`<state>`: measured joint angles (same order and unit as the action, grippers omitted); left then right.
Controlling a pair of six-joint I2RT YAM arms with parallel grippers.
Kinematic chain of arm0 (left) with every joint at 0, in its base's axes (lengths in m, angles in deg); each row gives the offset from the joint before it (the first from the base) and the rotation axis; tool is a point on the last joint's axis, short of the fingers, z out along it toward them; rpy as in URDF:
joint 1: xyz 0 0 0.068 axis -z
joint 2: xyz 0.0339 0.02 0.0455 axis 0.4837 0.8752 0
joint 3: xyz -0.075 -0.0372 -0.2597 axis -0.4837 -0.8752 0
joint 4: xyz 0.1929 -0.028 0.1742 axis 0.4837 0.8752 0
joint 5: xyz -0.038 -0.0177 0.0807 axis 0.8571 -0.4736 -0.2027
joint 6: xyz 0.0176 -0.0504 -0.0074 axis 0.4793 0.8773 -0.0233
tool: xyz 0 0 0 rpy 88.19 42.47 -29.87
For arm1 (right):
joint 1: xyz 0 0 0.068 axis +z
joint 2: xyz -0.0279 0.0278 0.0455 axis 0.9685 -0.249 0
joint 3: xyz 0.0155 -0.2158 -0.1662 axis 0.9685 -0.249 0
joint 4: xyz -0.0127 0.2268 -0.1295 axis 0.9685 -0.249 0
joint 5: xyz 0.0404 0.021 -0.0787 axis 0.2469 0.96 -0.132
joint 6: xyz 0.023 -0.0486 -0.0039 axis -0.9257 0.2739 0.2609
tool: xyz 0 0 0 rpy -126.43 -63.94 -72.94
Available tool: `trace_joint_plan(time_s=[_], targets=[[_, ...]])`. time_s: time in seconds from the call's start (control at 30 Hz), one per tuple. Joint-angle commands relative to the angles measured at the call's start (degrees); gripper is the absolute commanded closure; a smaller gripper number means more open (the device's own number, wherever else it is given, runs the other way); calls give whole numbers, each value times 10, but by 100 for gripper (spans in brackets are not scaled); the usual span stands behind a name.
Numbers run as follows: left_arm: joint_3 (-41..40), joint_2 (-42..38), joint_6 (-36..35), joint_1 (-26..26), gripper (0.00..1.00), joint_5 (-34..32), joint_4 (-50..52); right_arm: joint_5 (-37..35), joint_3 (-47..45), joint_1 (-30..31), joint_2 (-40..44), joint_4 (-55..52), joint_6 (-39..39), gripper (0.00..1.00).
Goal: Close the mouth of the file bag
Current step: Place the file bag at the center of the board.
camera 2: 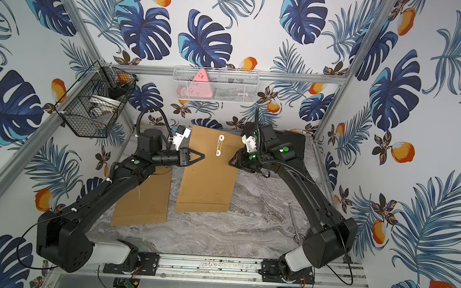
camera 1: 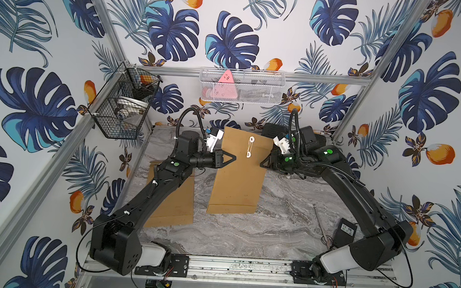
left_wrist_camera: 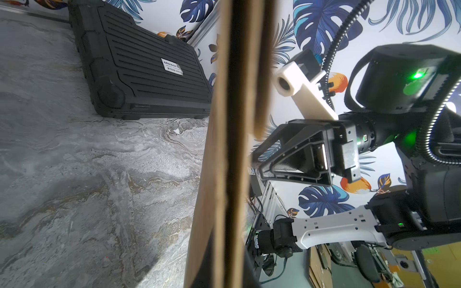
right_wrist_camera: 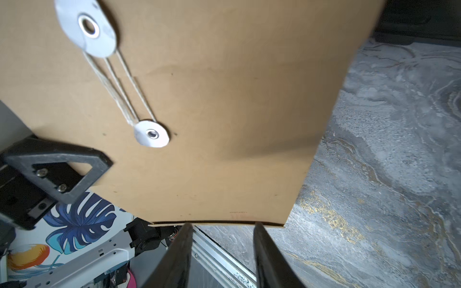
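In a top view the file bag [camera 1: 238,177] is held up in the air over the table [camera 1: 273,233]. Its string [camera 1: 249,147] looks wound, so let go slowly to keep it tight. The left hand [camera 1: 230,158] pinches the 9 o'clock edge. In the right wrist view the right hand [right_wrist_camera: 222,225] has its jaws apart at the bag's edge.
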<state>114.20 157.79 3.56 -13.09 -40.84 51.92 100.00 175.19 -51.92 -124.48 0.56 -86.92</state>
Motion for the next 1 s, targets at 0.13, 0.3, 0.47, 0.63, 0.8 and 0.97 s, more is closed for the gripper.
trace_joint_plan(time_s=[0.13,0.3,0.47,0.63,0.8,0.97], targets=[[-127,69,285,76,100,-55,-259,-43,8,-94,42,21,-4,52],[-98,184,255,171,100,-150,-265,-101,22,-97,57,27,-4,52],[-14,332,237,222,100,-221,-308,-98,21,-97,56,23,0,51],[65,438,238,258,100,-254,-335,-104,18,-96,58,12,7,50],[140,506,221,275,100,-227,-305,-89,4,-96,56,19,4,50],[174,498,150,276,61,-239,-179,-71,-1,-96,49,33,-1,50]])
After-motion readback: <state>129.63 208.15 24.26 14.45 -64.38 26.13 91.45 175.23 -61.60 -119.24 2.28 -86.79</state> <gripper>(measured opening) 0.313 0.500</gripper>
